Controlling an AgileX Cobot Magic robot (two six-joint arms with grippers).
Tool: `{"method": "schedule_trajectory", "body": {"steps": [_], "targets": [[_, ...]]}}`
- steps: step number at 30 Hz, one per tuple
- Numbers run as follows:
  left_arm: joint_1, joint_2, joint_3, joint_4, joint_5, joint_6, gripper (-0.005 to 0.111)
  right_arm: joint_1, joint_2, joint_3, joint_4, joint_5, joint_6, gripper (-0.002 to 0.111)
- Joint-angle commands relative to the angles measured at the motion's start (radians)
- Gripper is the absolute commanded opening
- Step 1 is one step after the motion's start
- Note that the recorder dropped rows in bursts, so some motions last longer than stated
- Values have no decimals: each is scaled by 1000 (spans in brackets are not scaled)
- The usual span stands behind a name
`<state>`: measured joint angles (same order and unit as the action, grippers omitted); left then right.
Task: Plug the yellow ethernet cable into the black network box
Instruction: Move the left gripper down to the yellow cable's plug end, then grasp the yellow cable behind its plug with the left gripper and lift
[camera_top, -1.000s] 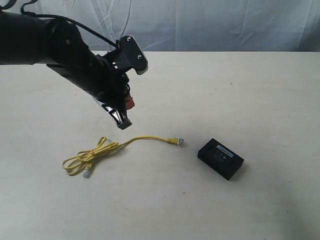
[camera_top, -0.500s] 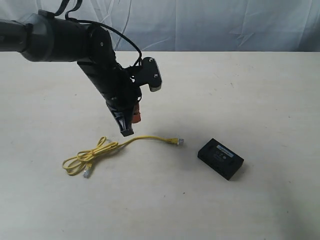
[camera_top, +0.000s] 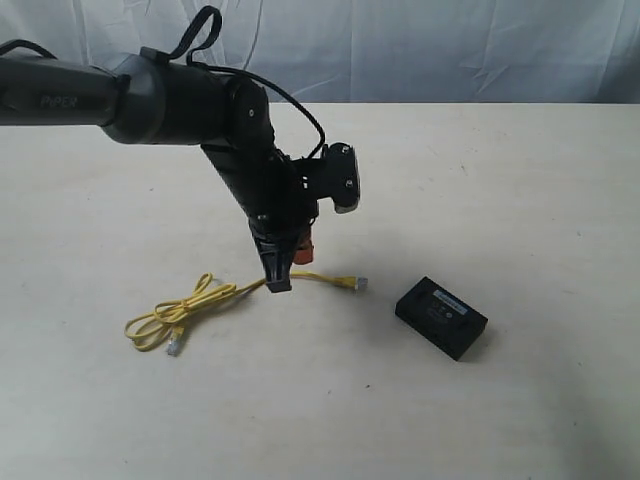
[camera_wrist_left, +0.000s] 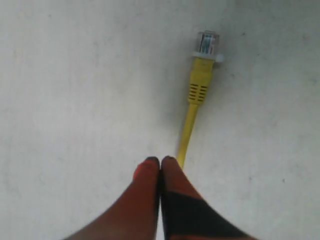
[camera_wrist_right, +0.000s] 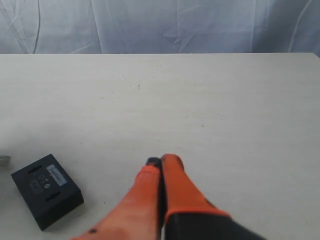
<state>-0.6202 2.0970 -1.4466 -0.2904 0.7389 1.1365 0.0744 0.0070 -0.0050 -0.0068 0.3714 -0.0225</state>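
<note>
On the pale table (camera_top: 520, 200), backed by a wrinkled white cloth (camera_top: 450, 50), we see the yellow ethernet cable (camera_top: 222, 293) looped at left, one plug lying free farther right. The left gripper (camera_top: 278, 283) hangs just by the cord, fingers pressed together and empty. To the right lies the black network box (camera_top: 441, 317), apart from the plug. The right gripper (camera_wrist_right: 160, 162) is likewise closed on nothing.
</note>
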Motion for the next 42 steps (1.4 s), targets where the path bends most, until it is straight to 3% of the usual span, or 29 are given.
{"method": "schedule_trajectory", "body": {"steps": [1,8,38,42], "targets": [[-5,-3,-6,0,-8,28,14,-4,-7,5,1,-14,-1,-1],[-5,-3,-6,0,-7,30,32,-4,-7,5,1,-14,-1,-1],[-5,66,12,9,18,80,32,-4,-7,5,1,-14,-1,-1],[-5,66,12,13,18,80,26,-4,-7,5,12,-14,-1,-1]]}}
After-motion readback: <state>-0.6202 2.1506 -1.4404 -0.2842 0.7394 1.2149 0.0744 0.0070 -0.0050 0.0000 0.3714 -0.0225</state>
